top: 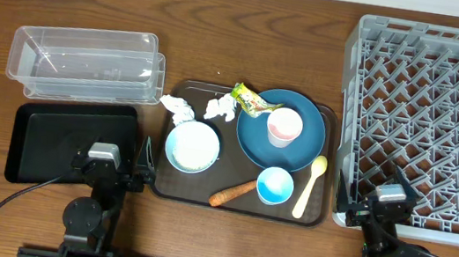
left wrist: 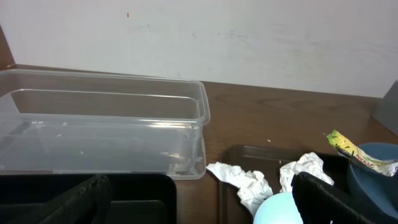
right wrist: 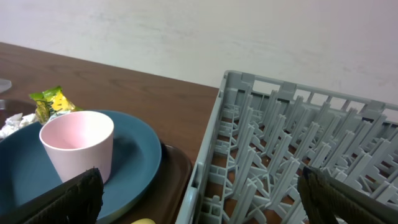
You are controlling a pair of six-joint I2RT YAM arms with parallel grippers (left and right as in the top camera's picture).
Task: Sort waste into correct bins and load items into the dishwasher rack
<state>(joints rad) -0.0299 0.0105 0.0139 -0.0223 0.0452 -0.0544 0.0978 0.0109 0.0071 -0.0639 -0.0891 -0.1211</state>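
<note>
Waste: we find two paper wads [top: 177,108], a snack wrapper [top: 251,99] and a carrot piece [top: 232,193] on the brown serving tray [top: 177,190], at centre.
Dishes: the plate [top: 254,141] carries the pink cup [top: 284,126]. The bowl [top: 192,146], blue cup [top: 275,185] and spoon [top: 309,185] lie nearer.
Bins: clear tub [top: 87,61] far left, black tray [top: 51,136] near left.
Rack: the dishwasher rack [top: 431,119] stands right.
Tools: left gripper [top: 109,164] and right gripper [top: 387,202] both have fingers spread apart and hold nothing.
Risk, wrapper: it lies across the plate rim just beside the pink cup, so we could tip the cup.
Risk, wads: one touches the bowl, so a pinch may drag it.
Risk, plate: lifted loaded, it sheds its cup.
Risk, carrot: it may roll.
</note>
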